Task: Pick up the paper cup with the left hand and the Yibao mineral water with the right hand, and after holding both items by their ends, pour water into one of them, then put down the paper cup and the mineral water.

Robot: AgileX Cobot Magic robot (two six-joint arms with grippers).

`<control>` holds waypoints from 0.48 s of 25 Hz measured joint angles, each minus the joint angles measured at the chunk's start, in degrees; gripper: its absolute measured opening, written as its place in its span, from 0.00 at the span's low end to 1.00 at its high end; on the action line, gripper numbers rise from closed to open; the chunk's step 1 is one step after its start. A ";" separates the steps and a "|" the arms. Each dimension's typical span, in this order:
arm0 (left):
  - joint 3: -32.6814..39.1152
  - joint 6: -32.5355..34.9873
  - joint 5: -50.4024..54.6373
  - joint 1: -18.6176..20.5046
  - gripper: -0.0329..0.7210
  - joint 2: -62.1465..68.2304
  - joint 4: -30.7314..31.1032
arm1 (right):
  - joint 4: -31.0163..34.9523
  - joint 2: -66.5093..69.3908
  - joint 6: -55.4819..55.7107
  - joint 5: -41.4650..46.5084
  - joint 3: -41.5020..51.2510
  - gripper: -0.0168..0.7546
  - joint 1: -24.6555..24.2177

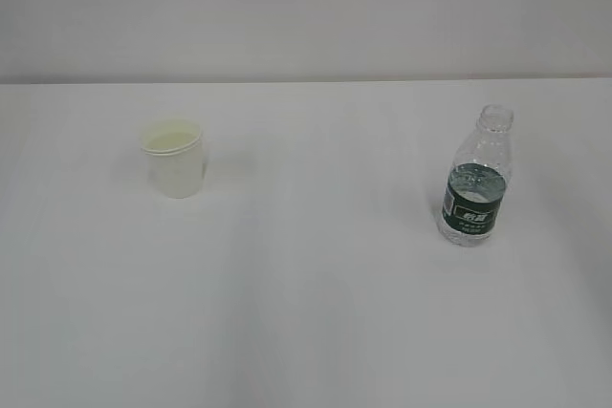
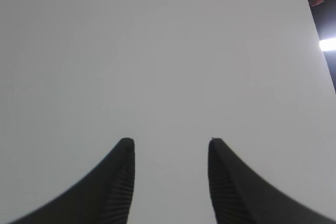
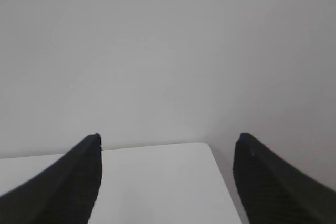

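Nearest the lens in my left wrist view are my own two black ribbed fingertips (image 2: 123,174), set partway apart, with nothing but a plain pale background between them; my left hand (image 2: 170,145) therefore holds nothing. In my right wrist view, my right hand (image 3: 168,142) stands with its jaws spread wider, also empty, looking over a corner of the table toward a plain wall. Neither hand appears in the exterior view, so both are well apart from the work items. The paper cup (image 1: 174,157) stands upright on the left of the table, rim up, its pale yellowish inside showing; whether it contains liquid I cannot tell. The Yibao mineral water (image 1: 477,179) stands upright on the right of the table, capless, with water visible up to roughly the top of its green label. The two items are well apart from each other. Status assessment: both items rest on the table and both hands are free. This matches either the state with no step begun or the state with all steps finished, and I cannot determine which. If no step is begun, the outstanding steps are: grasp cup with left hand, grasp bottle with right hand, pour, set both down.
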 joint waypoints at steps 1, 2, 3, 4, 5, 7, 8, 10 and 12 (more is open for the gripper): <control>0.00 0.00 1.41 0.00 0.48 -0.85 0.00 | 0.77 -0.15 -0.09 0.28 0.00 0.79 0.00; 0.00 0.00 3.31 0.00 0.48 -1.74 0.00 | 1.35 -0.49 -0.09 0.37 0.14 0.79 0.00; 0.00 0.00 5.62 0.00 0.48 -2.94 0.00 | 1.60 -0.84 -0.13 0.40 0.14 0.79 0.00; 0.00 0.00 8.30 0.00 0.48 -4.14 0.00 | 1.63 -1.11 -0.13 0.69 0.14 0.79 0.00; 0.00 0.00 10.71 0.00 0.48 -5.33 0.00 | 1.73 -1.66 -0.26 1.31 0.14 0.79 0.00; 0.00 0.00 15.90 0.00 0.48 -7.60 0.00 | 1.73 -2.47 -0.96 3.01 0.14 0.79 0.00; 0.00 0.00 17.64 0.00 0.48 -8.73 0.00 | 1.73 -2.84 -1.33 3.63 0.14 0.79 0.00; 0.00 0.00 21.00 0.00 0.48 -10.27 0.74 | 1.75 -3.79 -1.74 4.30 0.14 0.79 0.00; 0.00 0.00 23.38 0.00 0.48 -11.33 1.59 | 1.75 -4.57 -1.93 5.54 0.14 0.79 0.00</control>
